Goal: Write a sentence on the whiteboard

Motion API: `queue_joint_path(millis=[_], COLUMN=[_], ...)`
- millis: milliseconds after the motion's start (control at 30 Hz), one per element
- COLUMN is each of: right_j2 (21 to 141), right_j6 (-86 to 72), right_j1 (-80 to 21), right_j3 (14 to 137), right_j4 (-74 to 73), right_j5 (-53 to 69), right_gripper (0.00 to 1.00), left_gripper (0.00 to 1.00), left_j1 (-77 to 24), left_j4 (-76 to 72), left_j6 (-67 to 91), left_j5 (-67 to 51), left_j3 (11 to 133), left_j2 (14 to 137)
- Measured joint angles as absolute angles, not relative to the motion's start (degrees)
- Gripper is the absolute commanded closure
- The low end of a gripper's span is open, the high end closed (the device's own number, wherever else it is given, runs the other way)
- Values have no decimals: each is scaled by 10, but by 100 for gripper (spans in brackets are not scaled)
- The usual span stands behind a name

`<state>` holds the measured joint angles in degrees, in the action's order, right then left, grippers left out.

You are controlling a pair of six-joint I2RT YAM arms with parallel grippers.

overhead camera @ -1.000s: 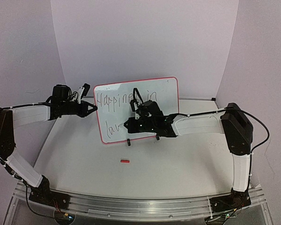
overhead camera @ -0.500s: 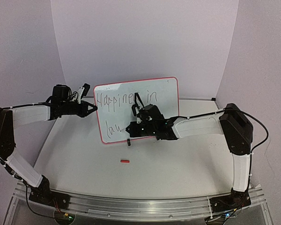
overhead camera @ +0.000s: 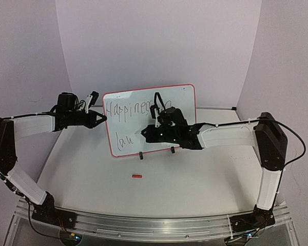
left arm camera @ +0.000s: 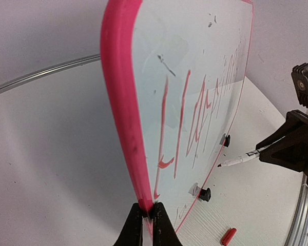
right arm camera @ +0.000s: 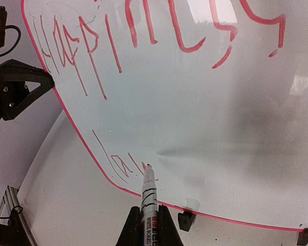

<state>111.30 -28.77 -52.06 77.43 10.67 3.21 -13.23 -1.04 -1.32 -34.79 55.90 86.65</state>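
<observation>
Standing on the pale table (overhead camera: pixel 169 195), toward the back and about midway across, is the whiteboard (overhead camera: pixel 182 98). It is upright on its two small black feet, its written face turned toward the arms. The left gripper (overhead camera: pixel 102 119) is pinched shut on the red frame at the board's left edge, a finger on each face. The right gripper (right arm camera: pixel 149 215) reaches in front of the lower half of the board, its claw closed around a marker (right arm camera: pixel 149 192). The sentence (overhead camera: pixel 127 109) is only partly written: "Happiness in" on top, then "lau" low on the left. The marker's tip is held off the board, just after those last letters. A small red cap (overhead camera: pixel 137 176) lies on the table in front of the board, well apart from it.
</observation>
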Motion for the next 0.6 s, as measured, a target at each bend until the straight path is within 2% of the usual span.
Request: queue_joint_path(millis=[600], right_j2=[1134], right_j6=[-295], right_j1=[-507], right_j3=[783], right_j4=[107], right_j5=[45], right_gripper=[100], left_gripper=[100], left_j1=[-132], left_j4=[-10], left_j6=[-13], left_j5=[-348], left_j3=[559], left_j2=[867])
